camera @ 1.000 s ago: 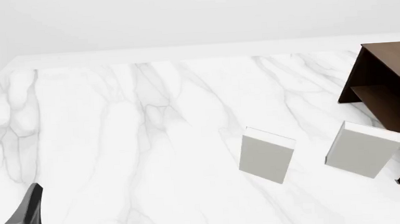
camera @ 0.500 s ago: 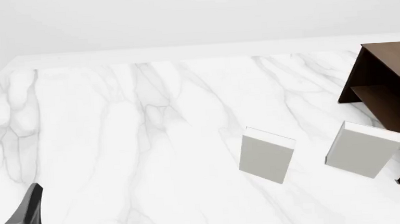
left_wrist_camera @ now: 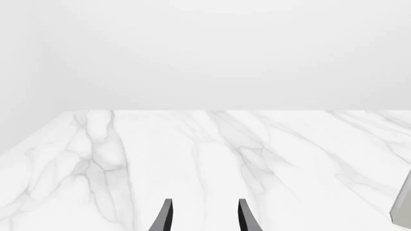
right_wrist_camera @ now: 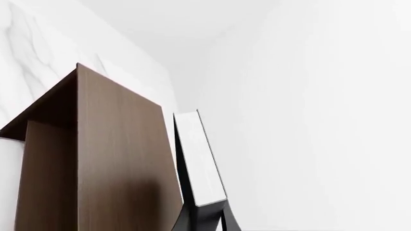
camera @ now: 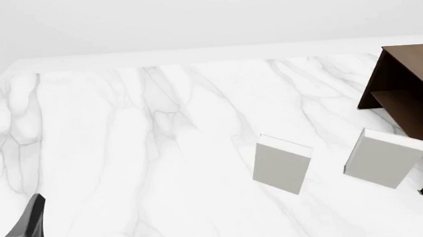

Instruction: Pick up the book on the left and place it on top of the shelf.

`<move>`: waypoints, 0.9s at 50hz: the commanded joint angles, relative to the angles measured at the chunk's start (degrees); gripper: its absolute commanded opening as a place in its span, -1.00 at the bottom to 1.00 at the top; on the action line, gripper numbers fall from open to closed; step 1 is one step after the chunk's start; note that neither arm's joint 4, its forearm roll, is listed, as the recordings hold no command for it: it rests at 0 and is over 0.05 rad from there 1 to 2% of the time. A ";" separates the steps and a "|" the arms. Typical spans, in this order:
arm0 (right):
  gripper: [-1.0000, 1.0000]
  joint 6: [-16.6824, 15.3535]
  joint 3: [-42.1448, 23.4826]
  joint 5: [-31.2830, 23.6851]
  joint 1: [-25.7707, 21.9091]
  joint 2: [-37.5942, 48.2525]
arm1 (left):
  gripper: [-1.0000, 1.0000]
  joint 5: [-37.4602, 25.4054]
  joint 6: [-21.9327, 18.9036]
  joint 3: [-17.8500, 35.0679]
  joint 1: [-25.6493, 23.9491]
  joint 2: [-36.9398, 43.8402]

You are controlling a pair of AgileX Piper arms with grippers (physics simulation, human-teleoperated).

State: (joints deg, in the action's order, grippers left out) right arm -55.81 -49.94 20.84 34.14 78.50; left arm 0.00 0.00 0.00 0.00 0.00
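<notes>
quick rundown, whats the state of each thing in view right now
left gripper: open, holding nothing
right gripper: shut on book
book: held against the shelf's top
shelf: standing on the table
two pale books: upright on the table, apart

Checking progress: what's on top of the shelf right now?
The book, in the right gripper, is by the shelf top; contact unclear. Front view crops that top.

Dark brown shelf (camera: 408, 92), two pale grey books (camera: 279, 164) on white grey-veined marble table (camera: 124, 135).
</notes>
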 commanded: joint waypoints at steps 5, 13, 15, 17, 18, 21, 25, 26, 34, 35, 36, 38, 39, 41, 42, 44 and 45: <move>-1.00 0.41 -1.28 1.63 0.35 1.37 | 1.00 0.00 0.00 0.00 0.00 0.00; -1.00 0.20 -1.27 2.34 0.65 2.41 | 1.00 0.00 0.00 0.00 0.00 0.00; -1.00 0.22 -1.27 2.47 0.87 2.57 | 1.00 0.00 0.00 0.00 0.00 0.00; -1.00 0.19 -1.18 2.58 0.93 2.65 | 1.00 0.00 0.00 0.00 0.00 0.00; -1.00 0.19 -1.02 2.76 0.91 2.76 | 1.00 0.00 0.00 0.00 0.00 0.00; -1.00 0.28 -0.98 2.95 0.82 3.11 | 1.00 0.00 0.00 0.00 0.00 0.00; -1.00 0.45 -1.16 2.93 0.51 3.70 | 1.00 0.00 0.00 0.00 0.00 0.00; -1.00 0.47 -1.08 3.11 0.45 3.88 | 1.00 0.00 0.00 0.00 0.00 0.00; -1.00 0.20 0.16 4.20 -0.67 5.82 | 1.00 0.00 0.00 0.00 0.00 0.00; -1.00 0.13 0.24 4.39 -0.74 6.03 | 1.00 0.00 0.00 0.00 0.00 0.00; -1.00 0.15 0.21 4.36 -0.81 6.20 | 1.00 0.00 0.00 0.00 0.00 0.00; -1.00 0.12 0.11 4.34 -0.71 6.68 | 1.00 0.00 0.00 0.00 0.00 0.00; -1.00 0.18 0.02 4.14 -0.69 6.85 | 1.00 0.00 0.00 0.00 0.00 0.00; 1.00 0.58 0.09 3.47 -0.90 7.09 | 1.00 0.00 0.00 0.00 0.00 0.00; 1.00 0.85 0.03 3.13 -0.89 7.22 | 1.00 0.00 0.00 0.00 0.00 0.00; 1.00 0.99 0.13 3.26 -0.84 7.25 | 1.00 0.00 0.00 0.00 0.00 0.00; 1.00 1.03 0.22 3.21 -0.75 7.32 | 1.00 0.00 0.00 0.00 0.00 0.00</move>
State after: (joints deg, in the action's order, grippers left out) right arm -56.00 -50.02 24.29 33.47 84.26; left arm 0.00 0.00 0.00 0.00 0.00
